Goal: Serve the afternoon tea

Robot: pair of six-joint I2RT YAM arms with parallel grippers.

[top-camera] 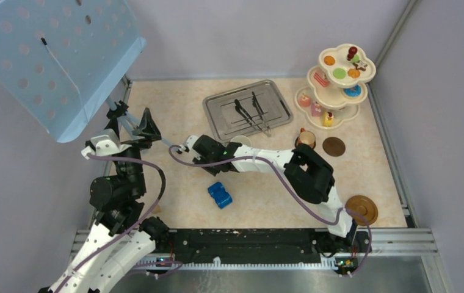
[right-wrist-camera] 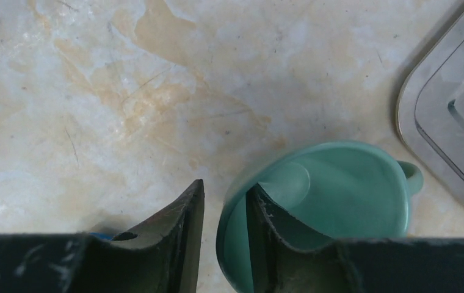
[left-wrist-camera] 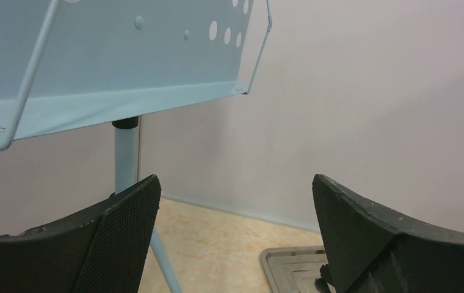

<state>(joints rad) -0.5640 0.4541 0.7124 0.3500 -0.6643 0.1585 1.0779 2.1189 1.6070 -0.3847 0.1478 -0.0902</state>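
While a round brown coaster (top-camera: 362, 209) lies at the near right corner of the marbled cream desk (top-camera: 260, 201), the right fingers (right-wrist-camera: 168, 238) stand slightly parted astride the wall of a glossy teal handled cup (right-wrist-camera: 339, 195), one inside and one outside with a sliver of gap. The cup stands mid-desk, just beside a steel tray's (right-wrist-camera: 455, 104) corner. The left fingers (left-wrist-camera: 126, 226), spread wide and empty, hang over the left edge. A cream three-tier scalloped stand (top-camera: 343, 118) bearing tiny toy cakes (top-camera: 339, 73) fills the far right corner.

Overhead view of whole table (top-camera: 174, 110); wrist views close, sharing metal tray (top-camera: 276, 101).
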